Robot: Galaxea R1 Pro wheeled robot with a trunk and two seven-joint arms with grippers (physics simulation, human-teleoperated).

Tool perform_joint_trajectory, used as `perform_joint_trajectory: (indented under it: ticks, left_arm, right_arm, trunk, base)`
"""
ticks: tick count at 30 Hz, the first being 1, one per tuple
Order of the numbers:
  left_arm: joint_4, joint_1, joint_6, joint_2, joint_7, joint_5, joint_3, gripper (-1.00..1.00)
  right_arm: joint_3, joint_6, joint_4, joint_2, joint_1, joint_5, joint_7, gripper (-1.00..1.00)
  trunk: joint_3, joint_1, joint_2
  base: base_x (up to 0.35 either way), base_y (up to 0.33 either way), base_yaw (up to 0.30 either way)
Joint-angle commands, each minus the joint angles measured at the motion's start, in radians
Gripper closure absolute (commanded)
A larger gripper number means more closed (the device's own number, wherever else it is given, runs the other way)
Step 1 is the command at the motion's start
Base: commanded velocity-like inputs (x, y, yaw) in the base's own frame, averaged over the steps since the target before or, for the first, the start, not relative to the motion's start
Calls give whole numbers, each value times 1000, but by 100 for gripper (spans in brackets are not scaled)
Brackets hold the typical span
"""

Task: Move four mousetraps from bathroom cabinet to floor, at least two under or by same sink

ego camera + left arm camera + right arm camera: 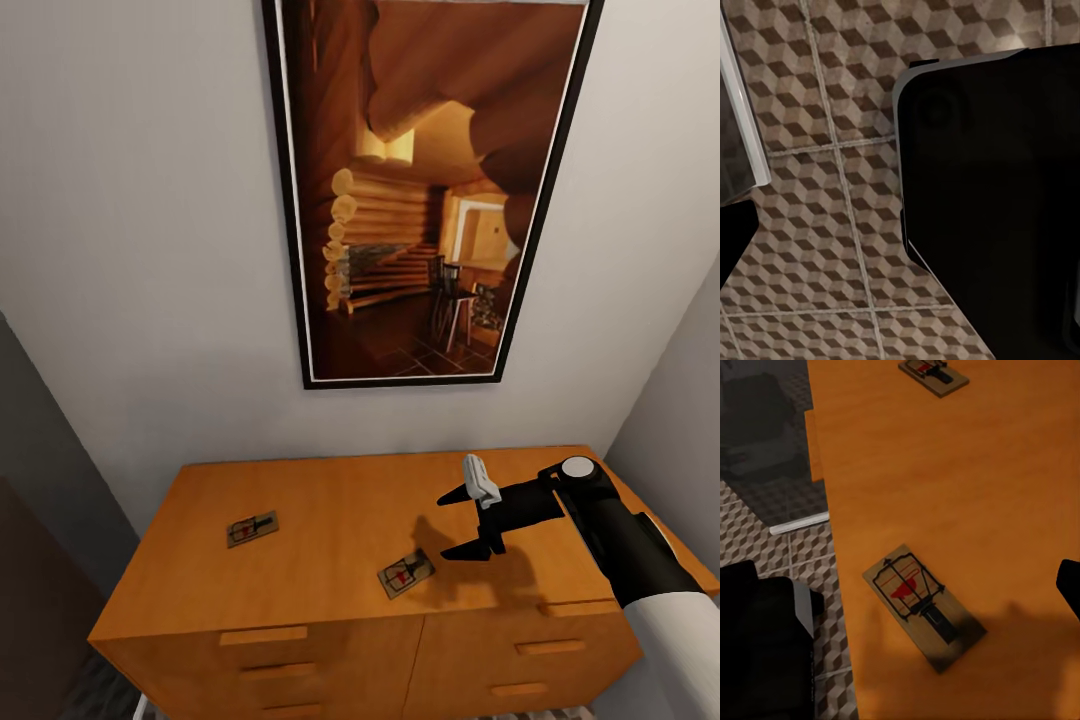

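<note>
On cabinet top: two mousetraps lying flat, nearer mousetrap by front edge, farther mousetrap to the left. Right gripper hovering just right of nearer one, jaws spread wide, probably lining up a grasp. Left gripper hanging low over bathroom floor, fingers unclear, can't tell its state

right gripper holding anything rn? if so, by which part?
Nothing held. The right gripper is open above the cabinet top; the nearer mousetrap lies flat below it, untouched.
</note>
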Motion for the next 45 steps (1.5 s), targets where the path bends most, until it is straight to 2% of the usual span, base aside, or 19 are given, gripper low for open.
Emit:
perform_joint_trajectory:
  ticks: [1, 45]
  left_arm:
    - [4, -2, -8, -1, 2, 8, -9, -100]
    - [4, 4, -8, -1, -1, 7, -9, -100]
  right_arm:
    - [1, 11, 0, -1, -1, 3, 3, -100]
    - [1, 11, 12, 1, -1, 4, 3, -100]
  trunk:
    - [-3, 1, -2]
    - [-68, 1, -2]
  base:
    - [3, 0, 0]
    - [0, 0, 0]
